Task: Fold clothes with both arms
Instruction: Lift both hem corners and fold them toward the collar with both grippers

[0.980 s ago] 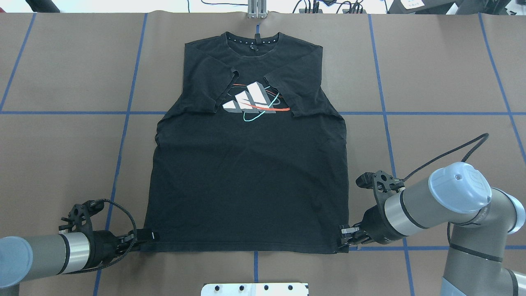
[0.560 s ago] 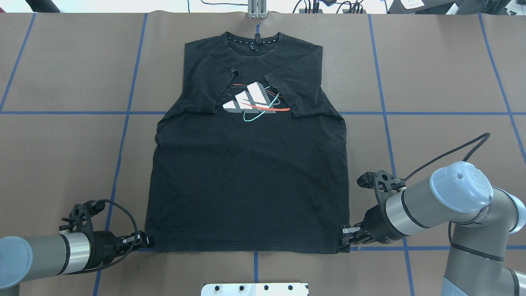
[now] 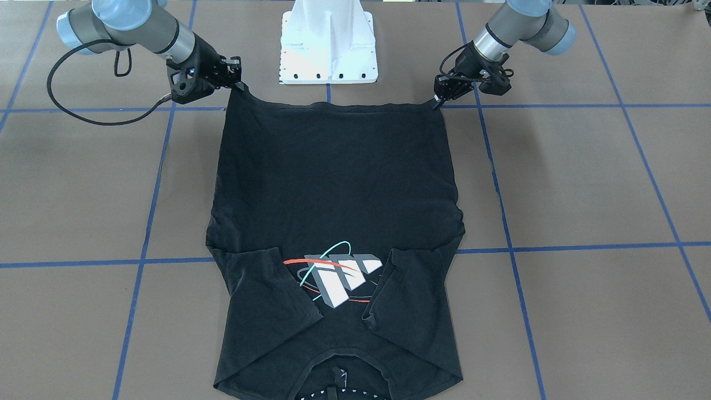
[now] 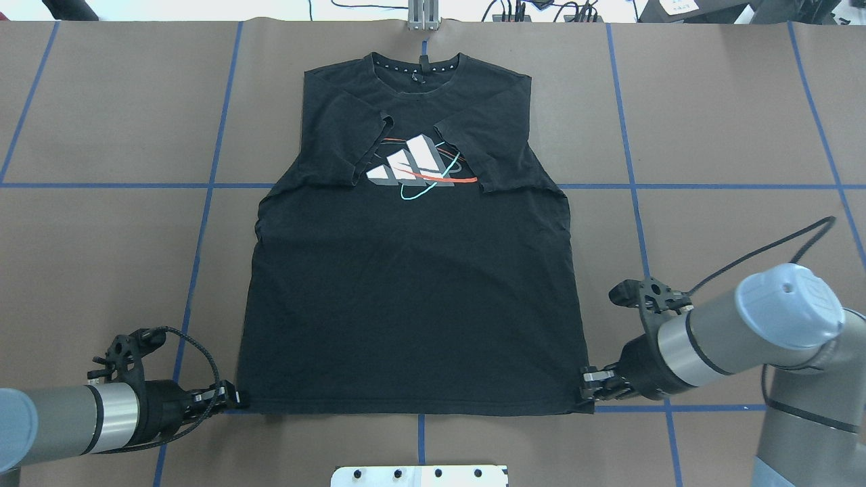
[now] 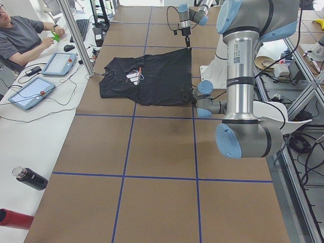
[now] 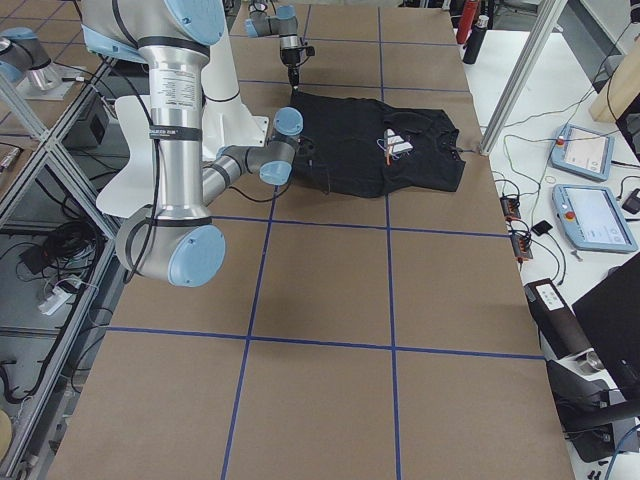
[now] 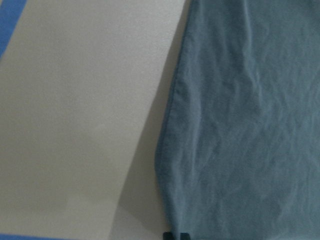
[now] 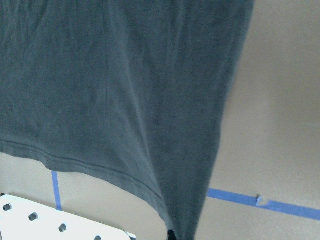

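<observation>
The black T-shirt (image 4: pixel 413 291) lies face up on the brown table, both sleeves folded in beside its white, red and teal logo (image 4: pixel 416 166), collar at the far edge. My left gripper (image 4: pixel 233 399) is shut on the near left hem corner, and my right gripper (image 4: pixel 585 392) is shut on the near right one. In the front-facing view the left gripper (image 3: pixel 436 100) and right gripper (image 3: pixel 238 84) hold the hem (image 3: pixel 333 106) slightly raised, sagging between them. Both wrist views show the cloth (image 7: pixel 240 125) (image 8: pixel 125 85) running into the fingertips at the bottom edge.
The white pedestal base (image 3: pixel 329 41) stands just in front of the hem. Blue tape lines (image 4: pixel 101 185) grid the table. A metal post (image 4: pixel 423 17) rises at the far edge by the collar. A seated person (image 5: pixel 20 35), tablets and bottles (image 5: pixel 30 178) are on the side bench.
My right gripper has moved outward to the right, pulling its hem corner along. My left gripper has slid slightly back and left at its corner. The hem now spans wider.
</observation>
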`<state>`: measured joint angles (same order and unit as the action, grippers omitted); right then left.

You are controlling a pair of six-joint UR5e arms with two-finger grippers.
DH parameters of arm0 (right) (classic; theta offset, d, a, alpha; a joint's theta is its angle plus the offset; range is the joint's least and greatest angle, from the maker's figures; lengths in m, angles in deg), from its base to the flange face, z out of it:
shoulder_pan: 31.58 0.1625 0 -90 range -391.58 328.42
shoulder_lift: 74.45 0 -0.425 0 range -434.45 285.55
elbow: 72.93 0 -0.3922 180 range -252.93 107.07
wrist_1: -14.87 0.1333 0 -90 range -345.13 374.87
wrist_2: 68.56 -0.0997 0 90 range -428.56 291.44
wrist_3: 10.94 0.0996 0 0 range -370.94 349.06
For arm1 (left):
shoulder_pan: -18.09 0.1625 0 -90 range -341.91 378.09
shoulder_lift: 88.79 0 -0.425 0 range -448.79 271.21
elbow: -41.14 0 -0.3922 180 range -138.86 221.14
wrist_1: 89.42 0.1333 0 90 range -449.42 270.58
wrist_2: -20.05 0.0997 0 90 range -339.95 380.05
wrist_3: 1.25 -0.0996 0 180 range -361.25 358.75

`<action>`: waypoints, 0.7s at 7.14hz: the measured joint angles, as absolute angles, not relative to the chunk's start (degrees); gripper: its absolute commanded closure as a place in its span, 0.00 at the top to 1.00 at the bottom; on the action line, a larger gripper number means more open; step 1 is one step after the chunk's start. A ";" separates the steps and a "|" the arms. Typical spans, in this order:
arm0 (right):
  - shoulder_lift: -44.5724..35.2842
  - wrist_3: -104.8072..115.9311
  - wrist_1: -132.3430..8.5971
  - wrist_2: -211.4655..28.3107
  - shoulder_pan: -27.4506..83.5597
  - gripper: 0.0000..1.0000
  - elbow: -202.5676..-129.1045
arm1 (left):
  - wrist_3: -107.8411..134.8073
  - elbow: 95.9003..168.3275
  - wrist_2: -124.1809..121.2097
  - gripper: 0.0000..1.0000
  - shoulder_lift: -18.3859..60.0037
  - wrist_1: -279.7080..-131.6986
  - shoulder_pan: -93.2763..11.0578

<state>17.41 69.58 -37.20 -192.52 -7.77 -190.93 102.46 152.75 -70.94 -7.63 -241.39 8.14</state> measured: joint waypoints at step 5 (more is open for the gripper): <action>31.85 76.04 -15.73 -198.74 -8.54 0.00 -192.47 | 100.91 160.62 -80.02 0.00 -9.80 -241.48 13.00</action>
